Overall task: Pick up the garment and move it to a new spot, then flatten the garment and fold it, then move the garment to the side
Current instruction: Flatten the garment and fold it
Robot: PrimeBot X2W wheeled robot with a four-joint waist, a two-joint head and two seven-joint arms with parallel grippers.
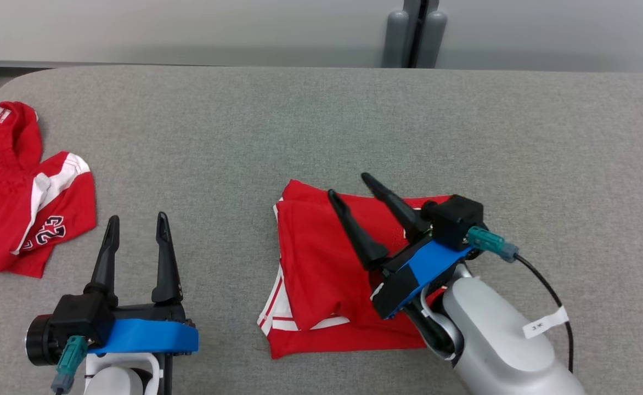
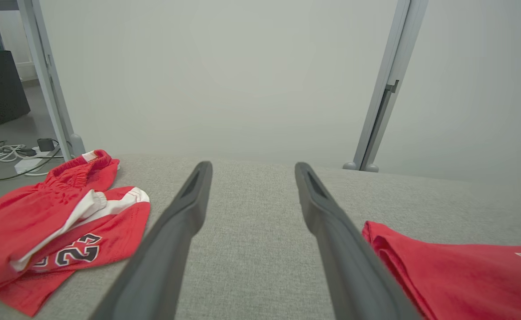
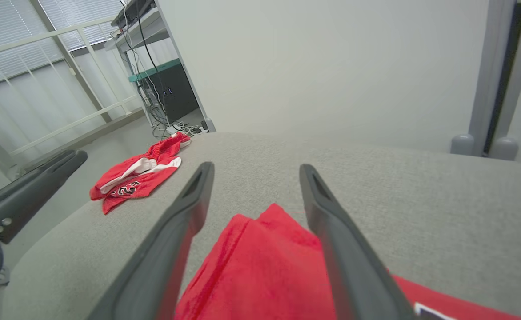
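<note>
Showing "23", red shorts (image 1: 25, 203) lie left of folded garment (image 1: 321, 274).

A lab-like workroom: grey cloth-topped table (image 1: 354, 120), pale partition wall (image 2: 242, 66), loose floor cables (image 2: 2, 151), window blinds (image 3: 2, 66).

Folded garment (image 1: 327, 274) lies on the surface (image 1: 321, 120), right of centre. Second garment (image 1: 20, 192) lies at the surface's left edge. Left claw (image 1: 137, 216) stands between them; right claw (image 1: 348, 184) is over the folded garment.
</note>
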